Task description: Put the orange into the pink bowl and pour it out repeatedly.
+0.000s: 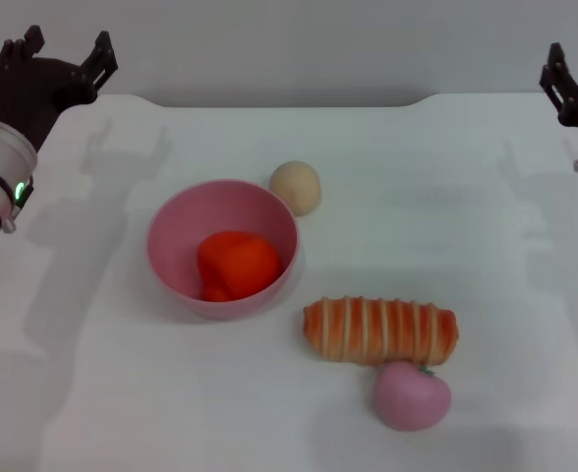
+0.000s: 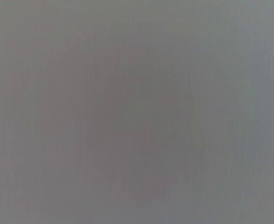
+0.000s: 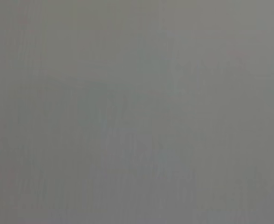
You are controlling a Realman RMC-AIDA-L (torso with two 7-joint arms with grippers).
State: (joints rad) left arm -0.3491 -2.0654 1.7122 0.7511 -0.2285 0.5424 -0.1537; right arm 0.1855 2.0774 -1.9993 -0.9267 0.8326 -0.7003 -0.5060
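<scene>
The orange point(image 1: 236, 264) is lying inside the pink bowl point(image 1: 171, 258). Far left of the bowl, the left gripper point(image 1: 61, 51) is hanging released; far right, the right gripper point(image 1: 562, 79), also released.

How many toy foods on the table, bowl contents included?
4: orange inside the pink bowl; beige ball behind the bowl; striped bread to its right; pink fruit touching the bread's near side.
</scene>
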